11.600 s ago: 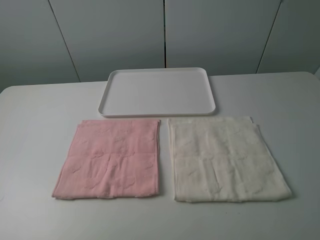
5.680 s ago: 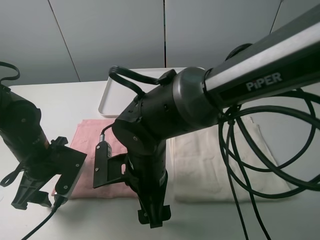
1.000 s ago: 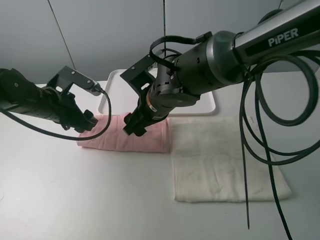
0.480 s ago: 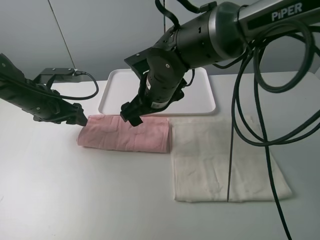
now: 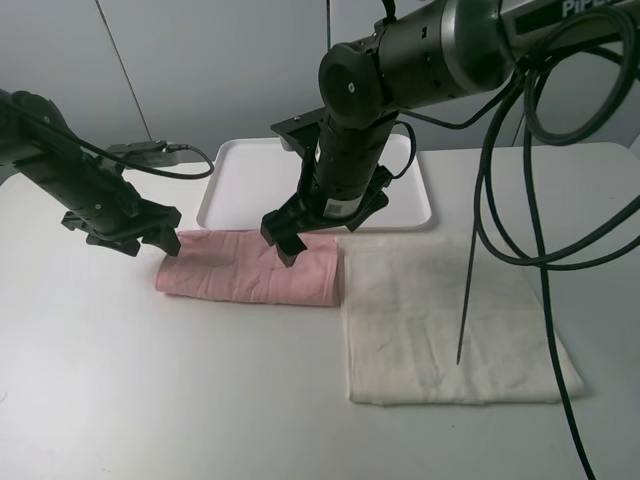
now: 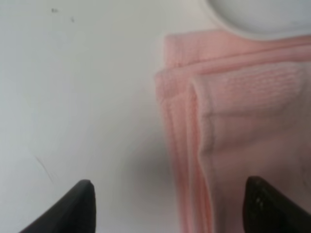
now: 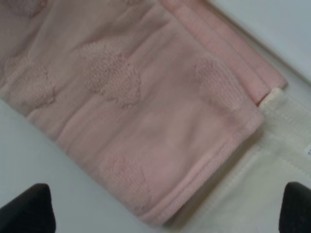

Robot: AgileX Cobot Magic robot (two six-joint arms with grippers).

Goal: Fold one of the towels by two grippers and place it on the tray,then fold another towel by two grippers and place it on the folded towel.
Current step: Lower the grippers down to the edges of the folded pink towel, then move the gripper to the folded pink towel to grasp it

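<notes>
The pale pink towel (image 5: 245,267) lies folded in half as a long strip on the table, just in front of the white tray (image 5: 315,185). My left gripper (image 5: 152,245) hovers at the strip's left end, open; in the left wrist view (image 6: 175,208) its black fingertips (image 6: 80,206) stand on either side of the pink towel's (image 6: 228,126) layered edge. My right gripper (image 5: 282,245) hangs open over the strip's right part. The right wrist view (image 7: 163,211) shows the pink towel (image 7: 131,107) below it, next to the cream-white towel (image 7: 262,165). The cream-white towel (image 5: 445,320) lies flat at the right.
A rounded corner of the tray (image 6: 262,19) shows in the left wrist view. Black cables (image 5: 500,200) hang from the right arm over the cream-white towel. The white table (image 5: 150,380) runs wide in front of both towels.
The pink towel lay flat at first and now lies folded in half. In the last second the right gripper shifted right along the strip and the left arm swung round at its left end.
</notes>
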